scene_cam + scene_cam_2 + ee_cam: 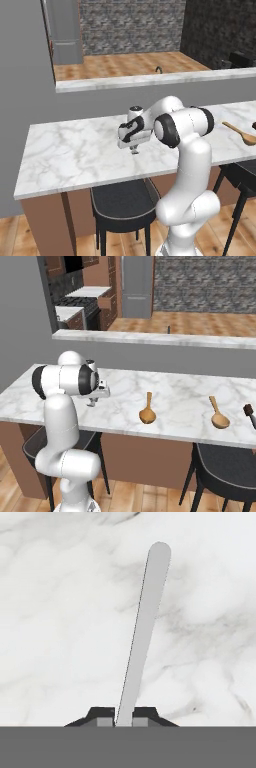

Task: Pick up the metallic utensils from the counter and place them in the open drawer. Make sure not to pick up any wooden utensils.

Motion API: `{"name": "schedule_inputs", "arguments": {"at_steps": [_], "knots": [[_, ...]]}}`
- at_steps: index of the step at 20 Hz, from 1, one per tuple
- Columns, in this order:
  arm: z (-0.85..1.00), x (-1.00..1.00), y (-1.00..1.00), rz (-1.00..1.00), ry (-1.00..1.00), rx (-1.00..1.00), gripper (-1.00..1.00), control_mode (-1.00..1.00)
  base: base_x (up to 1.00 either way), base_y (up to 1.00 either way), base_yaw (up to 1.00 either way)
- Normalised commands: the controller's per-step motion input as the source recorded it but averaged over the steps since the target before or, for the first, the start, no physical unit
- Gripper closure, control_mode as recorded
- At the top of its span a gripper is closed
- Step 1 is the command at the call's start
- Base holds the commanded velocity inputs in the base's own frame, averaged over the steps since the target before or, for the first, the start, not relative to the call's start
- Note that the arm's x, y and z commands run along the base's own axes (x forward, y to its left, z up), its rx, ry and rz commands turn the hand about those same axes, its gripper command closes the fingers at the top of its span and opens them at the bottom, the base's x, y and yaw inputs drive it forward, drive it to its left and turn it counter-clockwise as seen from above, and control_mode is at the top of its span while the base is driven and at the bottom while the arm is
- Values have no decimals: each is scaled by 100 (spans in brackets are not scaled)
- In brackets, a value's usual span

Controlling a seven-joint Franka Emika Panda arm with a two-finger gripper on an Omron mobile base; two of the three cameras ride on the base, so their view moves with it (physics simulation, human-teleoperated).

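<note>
The dark two-finger pincer (124,718) is pinching the thin silver-grey metal fork (143,632), whose flat handle is stretching away ahead of the fingertips, over the white grey-veined marble counter (75,155). Farther to the pincer's right, two tan wooden spoons (147,410) (218,414) are lying on it.

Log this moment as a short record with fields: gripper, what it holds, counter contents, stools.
gripper: the gripper is low over the counter, shut on the fork
held item: the fork, a thin silver-grey strip, sits between the fingertips, its handle lying over the marble
wooden spoons: the near wooden spoon and the far wooden spoon lie on the counter, apart from the gripper
dark-handled utensil: at the counter's right end
stools: a black stool under the counter edge
</note>
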Motion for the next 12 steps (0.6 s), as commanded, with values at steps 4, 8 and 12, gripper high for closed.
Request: {"name": "schedule_inputs", "arguments": {"at_steps": [4, 8, 12], "knots": [[0, 0, 0, 0, 0, 0, 100, -100, 0, 0, 0], [1, 0, 0, -8, 0, 0, 100, -100, 0, 0, 0], [32, -11, 0, -14, 6, 0, 100, -100, 0, 0, 0]]}}
